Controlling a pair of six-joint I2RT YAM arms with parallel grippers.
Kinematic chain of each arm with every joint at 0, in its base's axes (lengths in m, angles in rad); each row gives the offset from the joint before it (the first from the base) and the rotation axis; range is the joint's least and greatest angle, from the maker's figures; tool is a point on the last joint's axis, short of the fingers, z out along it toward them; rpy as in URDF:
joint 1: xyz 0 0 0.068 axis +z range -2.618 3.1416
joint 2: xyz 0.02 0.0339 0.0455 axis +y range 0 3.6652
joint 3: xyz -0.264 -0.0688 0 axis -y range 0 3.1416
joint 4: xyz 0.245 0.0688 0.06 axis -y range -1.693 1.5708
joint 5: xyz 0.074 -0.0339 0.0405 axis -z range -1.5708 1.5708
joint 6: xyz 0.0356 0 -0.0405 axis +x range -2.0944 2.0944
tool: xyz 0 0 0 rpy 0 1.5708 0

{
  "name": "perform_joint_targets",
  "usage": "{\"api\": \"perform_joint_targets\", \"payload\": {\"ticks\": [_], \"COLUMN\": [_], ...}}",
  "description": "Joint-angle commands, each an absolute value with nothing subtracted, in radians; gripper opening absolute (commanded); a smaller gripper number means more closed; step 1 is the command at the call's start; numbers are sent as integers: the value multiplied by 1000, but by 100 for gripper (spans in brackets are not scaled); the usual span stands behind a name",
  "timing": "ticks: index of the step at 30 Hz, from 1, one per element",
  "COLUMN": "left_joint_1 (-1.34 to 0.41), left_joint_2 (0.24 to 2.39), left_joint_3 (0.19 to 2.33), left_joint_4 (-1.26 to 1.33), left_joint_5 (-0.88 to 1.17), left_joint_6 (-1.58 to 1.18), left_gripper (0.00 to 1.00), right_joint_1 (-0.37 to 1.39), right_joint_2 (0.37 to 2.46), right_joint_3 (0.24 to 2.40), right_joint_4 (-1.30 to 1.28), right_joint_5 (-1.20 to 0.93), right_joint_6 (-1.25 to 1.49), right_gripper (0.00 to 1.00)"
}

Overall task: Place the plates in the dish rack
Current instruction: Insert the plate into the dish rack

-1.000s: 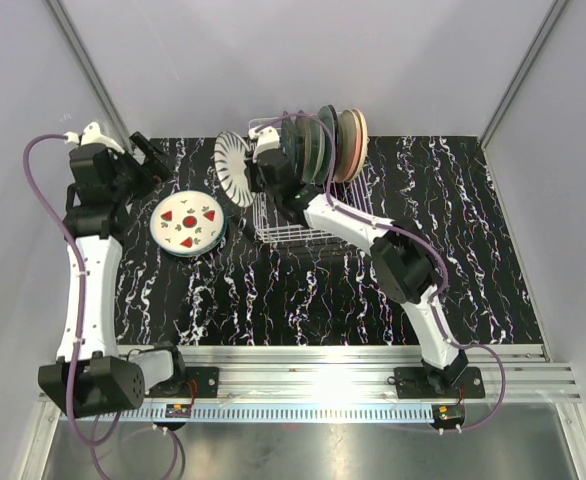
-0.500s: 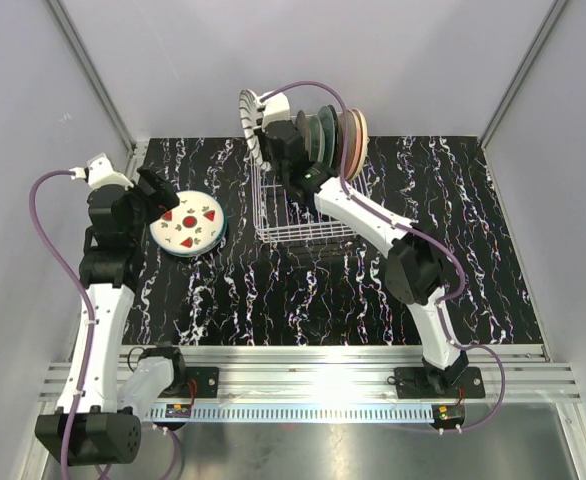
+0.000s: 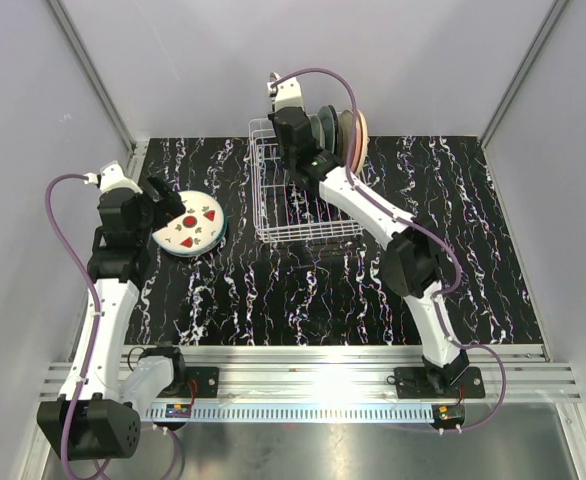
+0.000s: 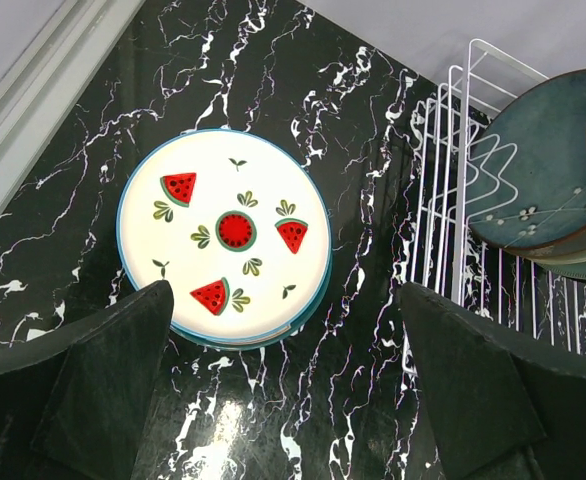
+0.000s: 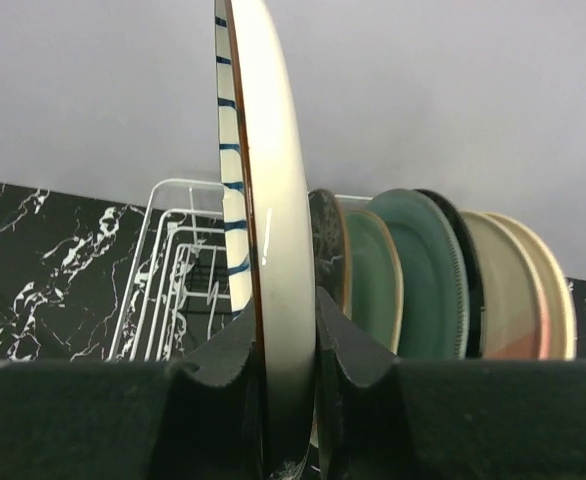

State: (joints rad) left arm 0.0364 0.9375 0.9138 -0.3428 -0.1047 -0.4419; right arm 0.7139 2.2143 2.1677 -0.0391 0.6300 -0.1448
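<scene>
Now right fingers (image 5: 358,400) clench striped plate (image 5: 273,200), moved upright to dish rack (image 5: 153,290); left fingers (image 4: 103,400) spread above watermelon plate (image 4: 225,240).

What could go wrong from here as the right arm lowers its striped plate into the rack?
1. The right end effector pinches the cream, blue-striped round plate by its rim alone, close beside the dark standing plate; they might clash.
2. It could miss a slot in the white wire dish rack and tip.
3. The open left end effector hovers over the flat watermelon-patterned white plate, which may slide when gripped.
</scene>
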Motion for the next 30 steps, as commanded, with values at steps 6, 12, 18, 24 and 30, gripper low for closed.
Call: {"api": "perform_joint_targets", "payload": {"ticks": [6, 12, 18, 24, 30], "left_joint_1": [34, 34, 31, 34, 32], "left_joint_2": [945, 950, 954, 960, 968], "left_joint_3": [927, 930, 936, 939, 943], "left_joint_4": [-293, -295, -302, -307, -308], "left_joint_5": [-61, -48, -35, -23, -14], "left_joint_6": [-451, -456, -457, -459, -463], "left_gripper": [99, 99, 99, 99, 99], "right_joint_1": [706, 706, 706, 704, 707], "right_joint_2": [2272, 2318, 2347, 2393, 2418], "right_joint_3": [2278, 2290, 2293, 2332, 2327], "right_joint_4": [14, 6, 28, -23, -48], "right_joint_5": [675, 722, 785, 801, 845], "right_joint_6": [-75, -38, -28, 29, 107], "right_gripper": [0, 0, 0, 0, 0]}}
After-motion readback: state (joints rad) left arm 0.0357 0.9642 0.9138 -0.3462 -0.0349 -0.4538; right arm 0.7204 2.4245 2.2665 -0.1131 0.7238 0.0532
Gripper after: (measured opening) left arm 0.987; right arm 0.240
